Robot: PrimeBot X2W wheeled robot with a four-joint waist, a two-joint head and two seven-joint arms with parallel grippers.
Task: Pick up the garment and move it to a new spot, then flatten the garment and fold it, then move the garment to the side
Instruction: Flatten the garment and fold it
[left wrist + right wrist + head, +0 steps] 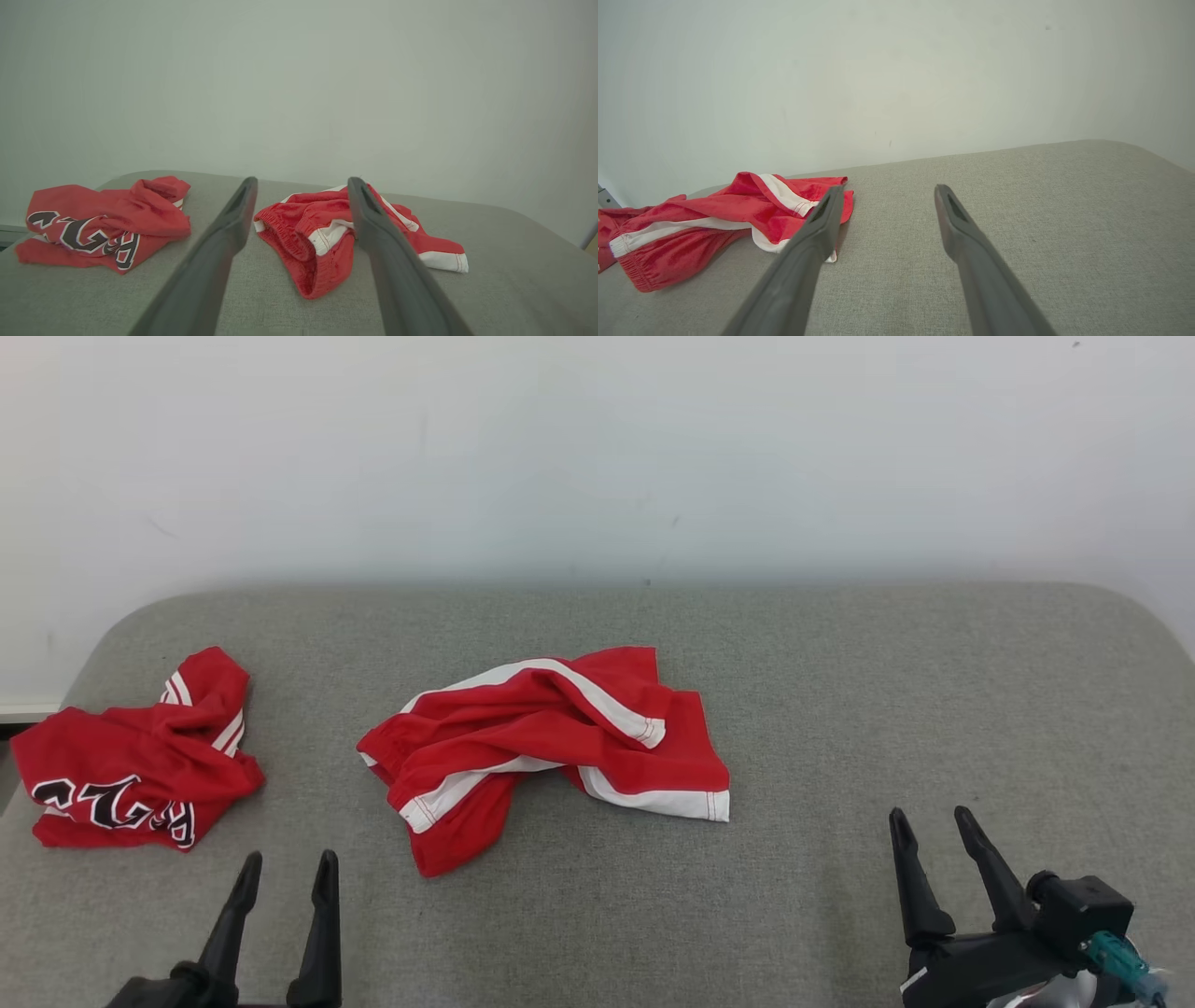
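Background: white wall (597,448) behind a desk (840,709) covered in grey woven cloth, with rounded far corners.
Garment: red shorts (551,737) with white stripes lie crumpled near the middle of the desk, a little left of centre, twisted with one leg partly tucked under. By my reading this is the piece to move.
Second piece: a red jersey (140,775) with black letters lies bunched at the far-left edge, well apart from the shorts.
Left hand (288,859): released, fingers spread, holding nothing, low at the near left, between the jersey and the shorts.
Right hand (930,814): released too, empty, at the near right over bare cloth, well apart from the shorts.
Risk, wrong piece: both pieces are red and the left hand sits between them, so a reach that drifts left could take the jersey.
Risk, poor grip: the shorts are layered. A pinch on a loose top fold may slip or lift one leg alone, and the rest would drag on the rough cover.
Risk, twist: if the two hands grip mismatched corners, the tucked leg may stay trapped, leaving flattening harder and the fold crooked.
Risk, edge: the jersey reaches the left rim, so a sweep that brushes it could push it off.
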